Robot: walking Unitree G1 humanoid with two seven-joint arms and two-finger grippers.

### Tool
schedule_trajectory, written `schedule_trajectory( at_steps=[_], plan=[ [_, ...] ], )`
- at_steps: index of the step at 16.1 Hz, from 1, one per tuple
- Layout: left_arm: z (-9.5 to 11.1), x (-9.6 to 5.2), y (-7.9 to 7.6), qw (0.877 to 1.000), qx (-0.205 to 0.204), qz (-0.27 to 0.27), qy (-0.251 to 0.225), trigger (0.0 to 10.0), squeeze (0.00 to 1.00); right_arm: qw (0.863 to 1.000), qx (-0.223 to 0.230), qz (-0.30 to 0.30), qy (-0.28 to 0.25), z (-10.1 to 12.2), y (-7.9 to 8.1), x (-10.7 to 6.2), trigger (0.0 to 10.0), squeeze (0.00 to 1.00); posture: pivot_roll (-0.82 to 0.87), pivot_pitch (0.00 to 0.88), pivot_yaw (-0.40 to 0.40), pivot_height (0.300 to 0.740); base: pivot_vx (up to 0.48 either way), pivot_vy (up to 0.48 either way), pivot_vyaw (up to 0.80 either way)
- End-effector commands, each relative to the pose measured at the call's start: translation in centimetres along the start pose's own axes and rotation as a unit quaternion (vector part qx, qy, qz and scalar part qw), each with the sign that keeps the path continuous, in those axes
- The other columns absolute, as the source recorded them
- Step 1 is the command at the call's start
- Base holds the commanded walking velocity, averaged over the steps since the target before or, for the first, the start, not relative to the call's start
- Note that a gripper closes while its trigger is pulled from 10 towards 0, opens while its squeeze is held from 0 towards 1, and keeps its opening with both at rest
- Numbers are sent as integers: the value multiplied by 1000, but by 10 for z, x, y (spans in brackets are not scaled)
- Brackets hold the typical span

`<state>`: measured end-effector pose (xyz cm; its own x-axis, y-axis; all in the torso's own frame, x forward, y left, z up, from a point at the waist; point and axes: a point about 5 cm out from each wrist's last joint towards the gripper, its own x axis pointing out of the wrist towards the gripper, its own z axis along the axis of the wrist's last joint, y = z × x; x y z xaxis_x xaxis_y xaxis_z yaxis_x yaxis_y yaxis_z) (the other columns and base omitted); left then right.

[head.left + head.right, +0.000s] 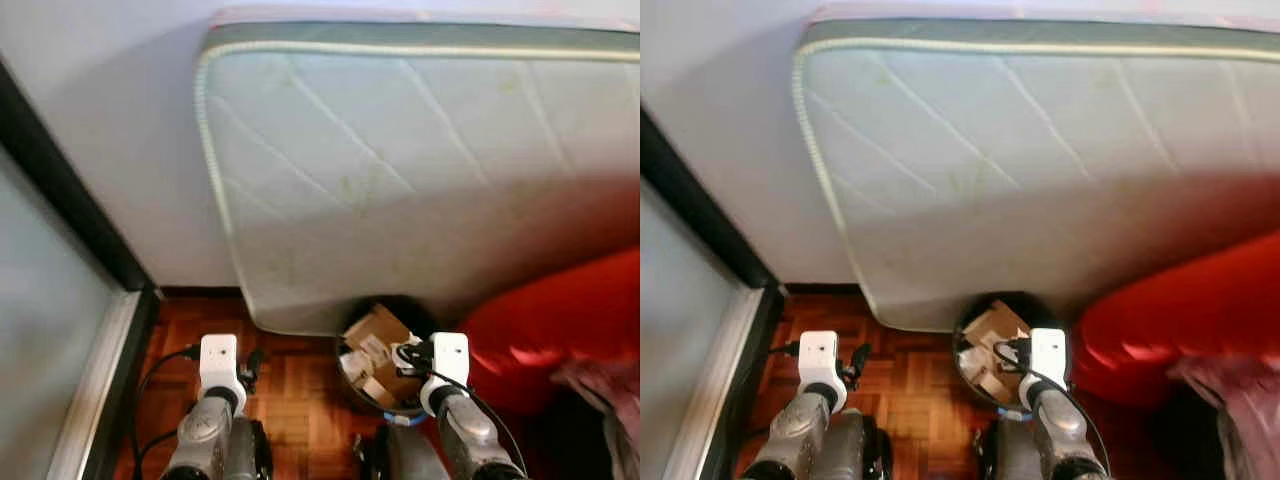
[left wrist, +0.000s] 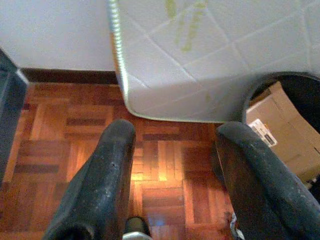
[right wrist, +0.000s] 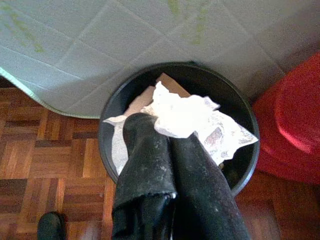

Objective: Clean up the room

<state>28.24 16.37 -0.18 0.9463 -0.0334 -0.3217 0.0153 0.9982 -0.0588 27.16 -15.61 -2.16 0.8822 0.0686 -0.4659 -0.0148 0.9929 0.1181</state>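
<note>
Crumpled paper [image 3: 182, 116] clamped in right jaws, spread sideways over bin [image 3: 245, 165]; left jaws apart.

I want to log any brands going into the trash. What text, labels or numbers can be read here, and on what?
None can be read.
White label on the cardboard box in the black bin: dark print, too small and blurred.
Crumpled paper held by the right gripper: faint grey-brown printing, no legible words.

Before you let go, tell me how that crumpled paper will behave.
The crumpled paper pinched in the right gripper looks thin and creased, so probably light and floppy. Hanging over the black bin, it should drop in softly, though it may catch the rim.
</note>
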Motion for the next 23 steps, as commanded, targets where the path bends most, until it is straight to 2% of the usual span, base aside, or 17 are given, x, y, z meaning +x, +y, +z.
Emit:
schedule_trajectory(
  at_steps=[1, 12, 13, 15, 17, 18, 21, 23],
  plan=[
    [-10, -4, 2, 1000, -4, 3, 21, 10000, 0, 1000, -6, 7, 7, -1, 2, 0, 10000, 0, -61, 212, -41, 648, 292, 0, 0],
    [-10, -4, 2, 1000, -5, 0, 22, 10000, 0, 1000, -6, -6, 7, -2, 0, 0, 10000, 0, -61, 215, -43, 648, 292, 0, 0],
    [-9, -4, 2, 1000, -7, 0, 20, 10000, 0, 1000, 2, -16, 17, -4, -4, -1, 10000, 0, -60, 218, -43, 648, 0, 0, 0],
    [-8, -3, 2, 1000, -7, -1, 20, 10000, 0, 999, -15, -14, 46, -13, -4, -3, 10000, 0, -61, 220, -43, 648, 0, 0, 0],
    [-8, -3, 1, 1000, -7, -3, 21, 10000, 0, 999, -12, -12, 51, -16, -4, -4, 10000, 0, -57, 222, -43, 648, 0, 0, 0],
    [-8, -3, 1, 1000, -7, -5, 21, 10000, 0, 999, -8, -16, 47, -16, -5, -5, 10000, 1000, -58, 223, -43, 648, 0, 0, 0],
    [-8, -3, 1, 1000, -7, -7, 23, 10000, 0, 998, -22, -31, 57, -16, -7, -4, 10000, 1000, -59, 222, -42, 648, 0, 0, 0],
    [-10, -4, 0, 1000, -7, -9, 26, 10000, 0, 998, -23, -28, 59, -11, -1, -1, 10000, 1000, -59, 220, -41, 648, 0, 0, 0]
  ],
)
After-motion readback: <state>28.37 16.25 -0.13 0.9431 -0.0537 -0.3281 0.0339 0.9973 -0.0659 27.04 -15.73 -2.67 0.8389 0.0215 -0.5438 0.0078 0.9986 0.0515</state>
